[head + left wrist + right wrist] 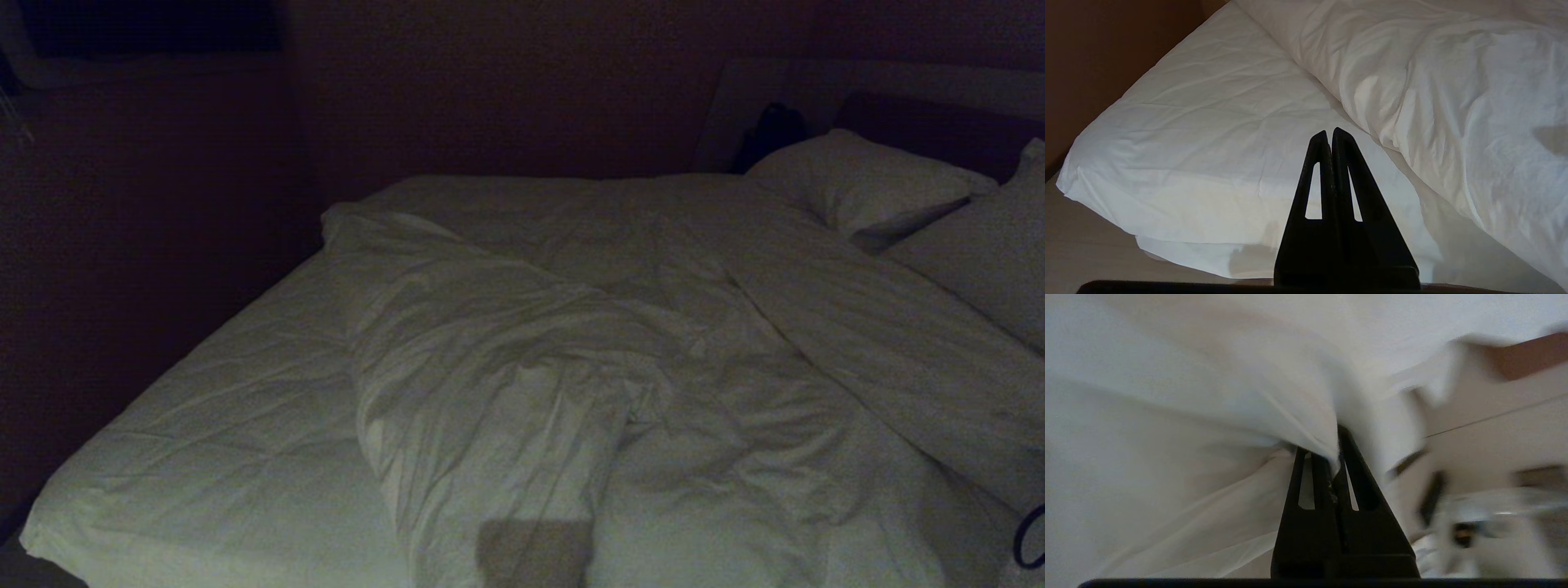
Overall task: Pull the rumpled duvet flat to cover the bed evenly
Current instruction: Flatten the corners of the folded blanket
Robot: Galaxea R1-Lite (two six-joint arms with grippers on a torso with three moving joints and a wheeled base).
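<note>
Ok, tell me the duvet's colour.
White, plain and creased; the duvet shows best in the left wrist view.

You have one bed (204, 425) before you, and one duvet (522, 384) lying bunched on it. Count two pillows (857, 180) at the head end. Two grippers are in view: the left gripper (1329, 132), and the right gripper (1337, 457). One dark object (771, 131) sits beside the pillows; what it is, you cannot tell.

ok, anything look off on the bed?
Yes: the duvet is bunched in a ridge down the middle, leaving the left side of the mattress bare. The right gripper is shut on a duvet fold; the left gripper hangs shut, holding nothing.
</note>
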